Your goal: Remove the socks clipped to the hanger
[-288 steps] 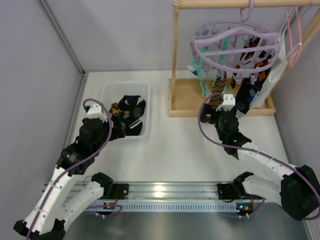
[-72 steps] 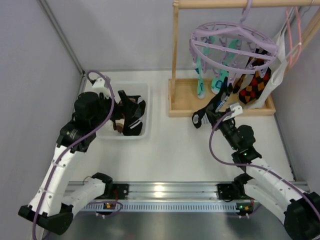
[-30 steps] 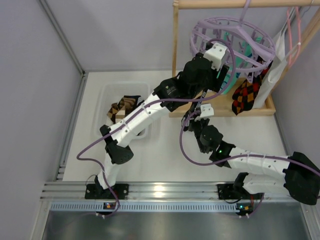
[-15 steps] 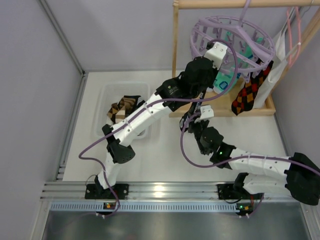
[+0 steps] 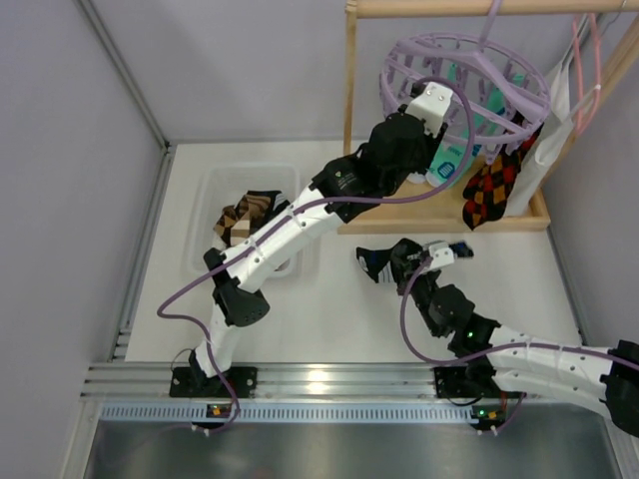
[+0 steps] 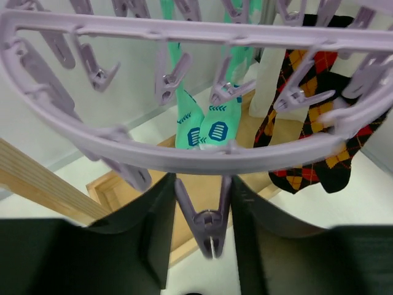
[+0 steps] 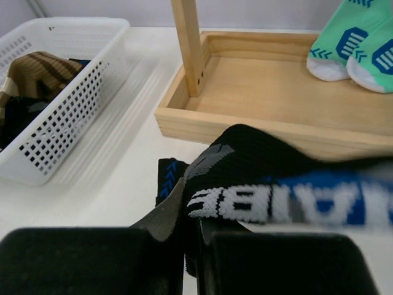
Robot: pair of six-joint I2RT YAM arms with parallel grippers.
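- The right gripper (image 7: 193, 230) is nearest, low over the table, its jaws clamped on a black sock (image 7: 264, 184) with white lettering and blue patches. The sock's long axis runs left to right, trailing off to the right of the fingers.
- The white basket (image 7: 73, 110) lies to the left of that gripper and a little farther off. It holds a brown-striped sock (image 7: 37, 67) and something dark beside it. Dropping the black sock there would, I judge, call for a sweep to the left.
- Beyond stands the wooden tray (image 7: 258, 80) of the rack, with only the rack's upright post in it.
- Farthest, the left gripper (image 6: 201, 190) is up under the hanger (image 6: 184, 157), partly open around a clip peg (image 6: 206, 224) that dangles from the ring's near rim. No sock shows in that peg.
- Two teal socks (image 6: 209, 129) hang clipped just behind it, and an argyle sock (image 6: 313, 141) to the right. The left arm is much the nearer to them.
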